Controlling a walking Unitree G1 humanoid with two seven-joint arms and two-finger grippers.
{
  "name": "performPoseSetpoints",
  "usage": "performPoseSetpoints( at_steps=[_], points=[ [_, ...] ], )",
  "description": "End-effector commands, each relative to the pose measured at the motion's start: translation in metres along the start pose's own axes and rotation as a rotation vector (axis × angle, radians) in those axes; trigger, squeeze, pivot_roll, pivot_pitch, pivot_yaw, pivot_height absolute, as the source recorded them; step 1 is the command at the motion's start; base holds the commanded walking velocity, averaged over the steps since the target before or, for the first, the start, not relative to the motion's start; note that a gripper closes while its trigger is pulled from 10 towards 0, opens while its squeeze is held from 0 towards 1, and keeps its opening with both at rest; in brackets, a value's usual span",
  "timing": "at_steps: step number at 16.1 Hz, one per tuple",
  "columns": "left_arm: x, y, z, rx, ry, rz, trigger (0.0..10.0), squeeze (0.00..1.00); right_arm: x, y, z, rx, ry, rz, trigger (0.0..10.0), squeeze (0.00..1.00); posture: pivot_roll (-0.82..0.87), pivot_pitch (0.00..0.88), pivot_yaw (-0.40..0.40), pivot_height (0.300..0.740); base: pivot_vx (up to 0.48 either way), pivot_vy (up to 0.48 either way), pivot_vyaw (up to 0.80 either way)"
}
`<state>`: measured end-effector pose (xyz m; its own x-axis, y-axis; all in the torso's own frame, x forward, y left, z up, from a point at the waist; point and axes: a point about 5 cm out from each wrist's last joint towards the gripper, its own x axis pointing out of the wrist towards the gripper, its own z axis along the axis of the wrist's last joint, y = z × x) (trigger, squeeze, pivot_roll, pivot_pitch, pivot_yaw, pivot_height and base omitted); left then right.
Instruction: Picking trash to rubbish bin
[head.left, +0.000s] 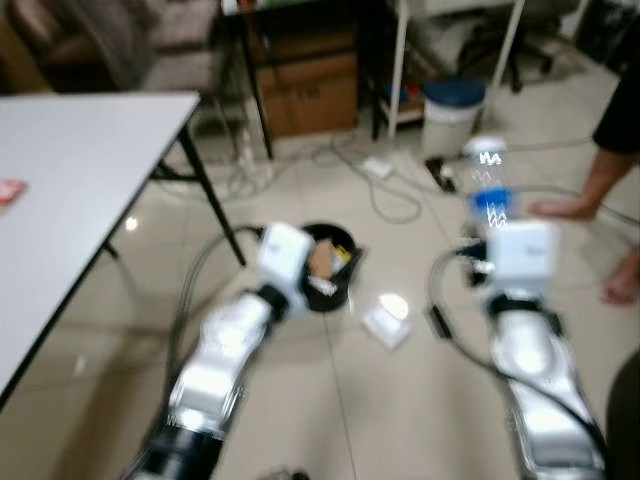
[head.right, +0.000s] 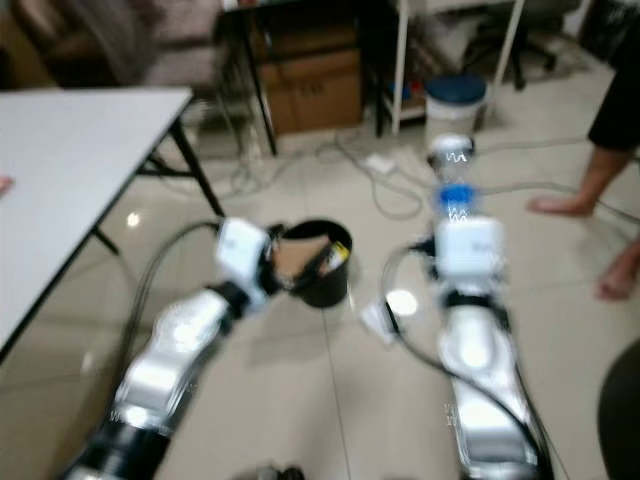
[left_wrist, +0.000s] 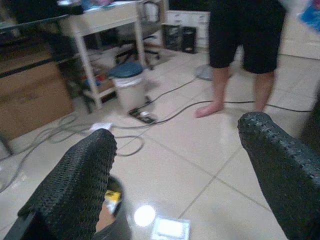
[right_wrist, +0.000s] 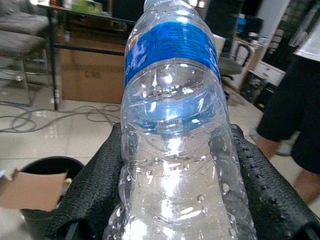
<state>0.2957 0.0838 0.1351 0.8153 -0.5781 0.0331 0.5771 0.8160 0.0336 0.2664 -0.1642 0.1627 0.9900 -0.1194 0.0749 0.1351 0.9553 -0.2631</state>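
- Tiled floor (head.left: 330, 400), glossy, with lamp glare. Loose cables (head.left: 390, 195) snake across it at 12 o'clock from the arms.
- White table (head.left: 80, 180) with black legs at 10 o'clock; something small and red at its far left edge, too blurred to name.
- Cardboard box (head.left: 310, 95) under a dark desk at 12; white pedal bin with blue lid (head.left: 452, 110) at 1 o'clock, beside a white shelf frame.
- A person's bare feet and legs (head.left: 590, 200) at 2 o'clock, well apart from the bin.
- Flat white packet (head.left: 386, 322) on the tiles between the two arms.
- Black rubbish bin (head.right: 318, 262) at 11–12 o'clock, holding a cardboard scrap and a yellow bit.
- Left gripper (left_wrist: 175, 165): fingers spread wide, nothing between them, poised well above the bin's rim.
- Right gripper (right_wrist: 175, 165): fingers clamped on either side of a clear plastic bottle (right_wrist: 172, 125), blue label, droplets inside, looks empty. Bottle held upright above the floor at 1 o'clock, right of the bin and apart from it.
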Motion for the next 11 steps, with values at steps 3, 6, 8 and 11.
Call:
performPoseSetpoints(
  at_steps=[3,6,8,11],
  points=[
    [0.0014,-0.0049,-0.0002,0.001,0.002,-0.008,10.0,0.00,0.0003,-0.0046,0.0020,-0.022,-0.014,-0.018,10.0,0.00,-0.13,0.123,0.097,0.740,0.316,0.000,0.40],
    [0.0018,-0.0056,-0.0012,0.000,0.005,-0.010,10.0,0.00,0.0006,-0.0057,0.0025,-0.023,-0.014,-0.021,10.0,0.00,-0.14,0.126,0.098,0.740,0.317,0.000,0.00],
    [0.0016,-0.0055,-0.0012,-0.002,0.004,-0.012,10.0,0.00,0.0002,-0.0055,0.0025,-0.024,-0.014,-0.021,10.0,0.00,-0.14,0.126,0.099,0.740,0.321,0.000,0.00],
    [0.0019,-0.0058,-0.0018,-0.001,0.009,-0.012,10.0,0.00,-0.0001,-0.0056,0.0019,-0.025,-0.012,-0.022,10.0,0.00,-0.14,0.126,0.102,0.740,0.322,0.000,0.00]
  ],
)
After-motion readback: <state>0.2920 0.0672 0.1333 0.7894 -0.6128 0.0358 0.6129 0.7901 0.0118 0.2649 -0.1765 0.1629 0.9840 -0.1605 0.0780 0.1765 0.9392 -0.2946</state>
